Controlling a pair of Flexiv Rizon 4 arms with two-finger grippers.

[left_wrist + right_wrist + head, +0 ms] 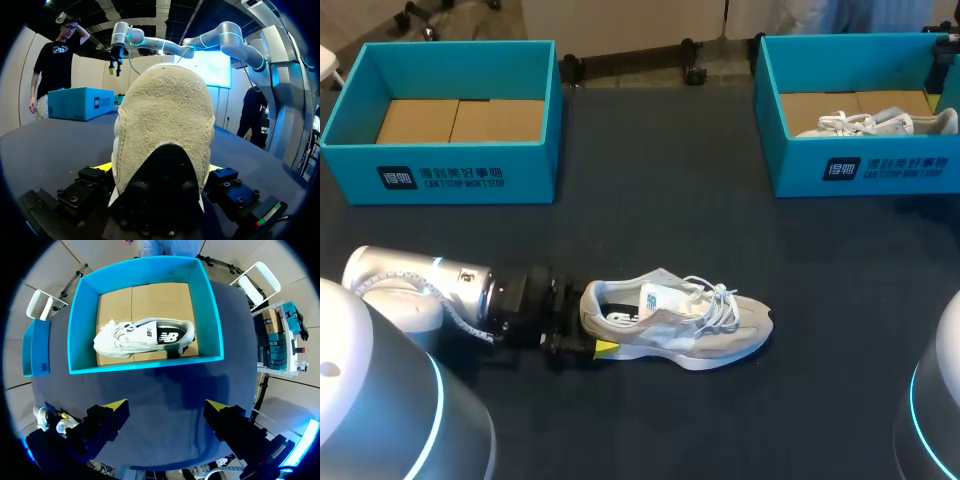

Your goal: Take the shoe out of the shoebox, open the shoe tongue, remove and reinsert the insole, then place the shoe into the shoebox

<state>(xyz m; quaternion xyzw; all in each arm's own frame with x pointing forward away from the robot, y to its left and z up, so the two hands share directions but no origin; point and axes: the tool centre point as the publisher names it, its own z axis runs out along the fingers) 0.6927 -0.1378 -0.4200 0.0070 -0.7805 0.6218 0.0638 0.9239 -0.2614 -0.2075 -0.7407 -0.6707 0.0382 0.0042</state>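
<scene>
A grey and white shoe [675, 320] stands on its sole on the dark table, toe to the right, with its tongue and laces loose. My left gripper [592, 347] sits at the shoe's heel [165, 130], which fills the space between its open fingers [100, 167]. My right gripper [166, 407] hangs open and empty above the table, just in front of the right teal shoebox [145, 365]. That shoebox [865, 170] holds a second white shoe [145, 337], also seen in the head view [875, 123].
An empty teal shoebox [440, 170] with a cardboard floor stands at the back left. Bare dark tabletop [660, 180] lies between the two boxes and in front of the right one.
</scene>
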